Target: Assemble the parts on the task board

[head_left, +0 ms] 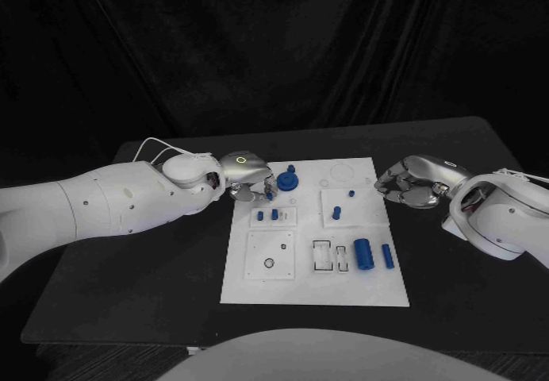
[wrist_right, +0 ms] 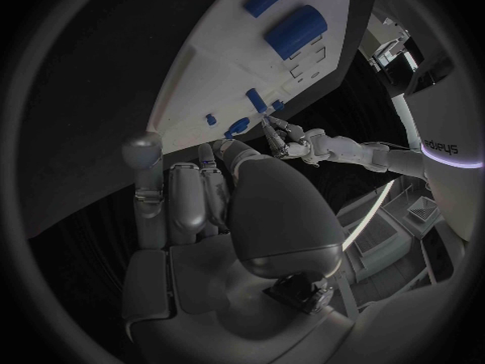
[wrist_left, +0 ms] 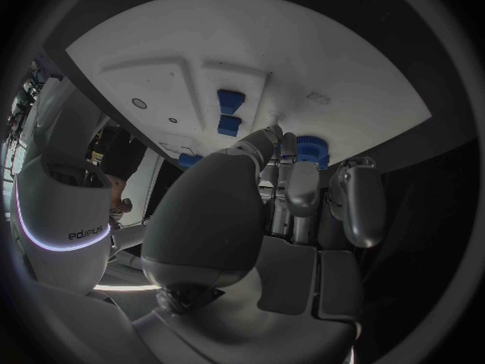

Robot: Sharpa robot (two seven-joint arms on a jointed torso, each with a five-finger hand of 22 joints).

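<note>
Head view, left to right: we see the left hand lowered over the far left corner of the task board, its fingers curled around a small blue peg beside the round blue part; we cannot tell whether they actually grip it or only touch its side. In the left wrist view the fingertips sit right beside that same ridged blue piece. Further along the board we find two small blue pegs standing upright in a raised plate, a taller and a shorter peg right of them, then a thick blue cylinder and a thinner blue rod lying flat, both with their long axes running from the near edge toward the far edge. The right hand hovers just off the board's right edge, fingers curled in and holding nothing we can see. We judge the risk to be a tilted or slipping part: if the left hand's hold is shallow, the peg could cock in its seat or knock the neighbouring pegs.
</note>
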